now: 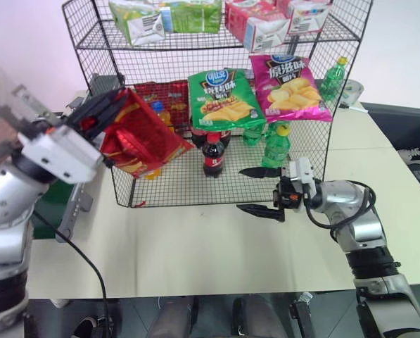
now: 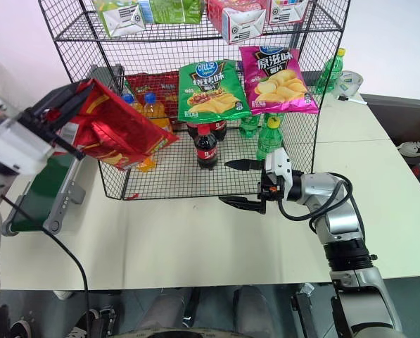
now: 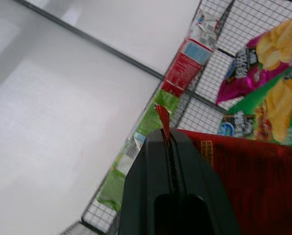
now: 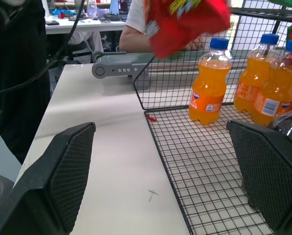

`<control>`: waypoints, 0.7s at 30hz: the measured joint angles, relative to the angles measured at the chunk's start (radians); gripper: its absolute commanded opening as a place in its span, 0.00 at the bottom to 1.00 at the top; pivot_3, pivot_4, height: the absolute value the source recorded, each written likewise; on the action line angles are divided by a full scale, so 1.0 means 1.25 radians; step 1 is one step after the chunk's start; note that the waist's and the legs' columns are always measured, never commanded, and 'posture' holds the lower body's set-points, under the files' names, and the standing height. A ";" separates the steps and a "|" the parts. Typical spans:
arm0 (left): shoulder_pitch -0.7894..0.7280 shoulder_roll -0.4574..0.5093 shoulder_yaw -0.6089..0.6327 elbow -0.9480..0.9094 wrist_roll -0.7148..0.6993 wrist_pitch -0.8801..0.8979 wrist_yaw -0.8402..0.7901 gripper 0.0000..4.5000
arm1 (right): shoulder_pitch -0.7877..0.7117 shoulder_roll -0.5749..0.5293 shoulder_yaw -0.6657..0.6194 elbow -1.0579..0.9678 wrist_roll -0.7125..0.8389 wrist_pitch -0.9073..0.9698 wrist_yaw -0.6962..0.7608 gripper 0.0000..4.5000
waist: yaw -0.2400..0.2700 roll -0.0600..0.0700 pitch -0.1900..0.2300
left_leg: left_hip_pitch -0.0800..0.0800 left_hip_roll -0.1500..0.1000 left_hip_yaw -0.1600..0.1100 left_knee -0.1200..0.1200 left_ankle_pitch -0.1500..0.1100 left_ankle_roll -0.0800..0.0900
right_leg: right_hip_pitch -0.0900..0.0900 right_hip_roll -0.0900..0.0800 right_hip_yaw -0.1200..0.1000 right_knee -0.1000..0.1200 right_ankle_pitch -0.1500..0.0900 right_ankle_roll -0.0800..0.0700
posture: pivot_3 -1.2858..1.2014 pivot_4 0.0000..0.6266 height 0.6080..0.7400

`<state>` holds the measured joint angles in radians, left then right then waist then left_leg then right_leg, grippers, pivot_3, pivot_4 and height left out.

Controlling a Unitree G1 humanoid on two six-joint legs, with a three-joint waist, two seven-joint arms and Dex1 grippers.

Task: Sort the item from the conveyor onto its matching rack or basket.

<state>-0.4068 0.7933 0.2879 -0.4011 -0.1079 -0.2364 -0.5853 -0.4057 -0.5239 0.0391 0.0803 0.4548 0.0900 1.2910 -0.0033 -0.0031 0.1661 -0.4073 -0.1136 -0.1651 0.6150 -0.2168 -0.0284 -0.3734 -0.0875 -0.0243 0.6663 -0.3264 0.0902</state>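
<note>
The left gripper (image 1: 100,116) is clamped tight on the top edge of the red bag (image 1: 143,141), holding it up in the air in front of the black wire rack (image 1: 160,184), level with the middle shelf. The bag hangs tilted, clear of the table (image 1: 217,246). From the left wrist the two black fingers (image 3: 155,196) are pressed together with a sliver of red foil sticking out between them.

The right gripper (image 2: 246,183) sits low by the rack's front edge, pointing sideways, jaws spread wide with nothing between them. One finger lies over the bottom shelf, the other over the table.

Writing: the green bag (image 1: 222,98) and pink bag (image 1: 292,88) are at the rack's front, each with a blue oval logo and Chinese characters I can't make out. A cola bottle (image 1: 212,155) with a red label stands below them, next to a green bottle (image 1: 276,144). The boxes on the top shelf (image 1: 266,28) carry print too small to read.

The conveyor (image 2: 44,186) shows best from the right eye, a green belt at the table's left end. The right wrist view picks up orange soda bottles (image 4: 208,88) with blue caps on the bottom shelf, and a person's arm (image 4: 136,36) behind the table.
</note>
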 measured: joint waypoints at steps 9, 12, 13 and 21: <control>-0.179 0.033 -0.042 0.174 0.072 -0.085 0.000 0.01 | -0.009 -0.004 -0.107 -0.152 0.229 0.232 -0.094 1.00 | -0.007 0.000 0.000 | 0.000 0.000 0.000 0.000 0.002 -0.003 | 0.000 0.000 0.000 0.001 0.000 0.000 | 0.52 0.24 1.00; -0.235 0.034 -0.073 0.250 0.094 -0.139 0.000 0.01 | -0.009 0.003 -0.105 -0.172 0.243 0.257 -0.111 1.00 | -0.008 0.000 0.000 | 0.000 0.000 0.000 0.000 0.002 -0.003 | 0.000 0.000 0.000 0.000 0.000 0.000 | 0.52 0.24 1.00; -0.249 0.032 -0.084 0.267 0.094 -0.148 -0.001 0.01 | -0.007 0.003 -0.104 -0.172 0.243 0.260 -0.115 1.00 | -0.008 0.000 0.000 | -0.001 0.000 0.000 0.000 0.002 -0.003 | -0.001 0.000 0.000 0.000 0.000 0.000 | 0.52 0.24 1.00; -0.317 0.057 -0.093 0.374 0.122 -0.220 0.001 0.01 | -0.008 0.027 -0.111 -0.167 0.243 0.251 -0.146 1.00 | -0.011 -0.001 0.000 | 0.000 0.000 0.000 0.000 0.002 -0.003 | -0.001 0.000 0.000 0.001 0.000 0.000 | 0.52 0.24 1.00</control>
<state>-0.8031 0.8651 0.1712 0.0669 0.0448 -0.5109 -0.5845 -0.4152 -0.4903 -0.0991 -0.1283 0.7582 0.4041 1.1086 -0.0166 -0.0037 0.1662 -0.4078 -0.1135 -0.1656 0.6151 -0.2142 -0.0324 -0.3747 -0.0872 -0.0244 0.6680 -0.3260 0.0905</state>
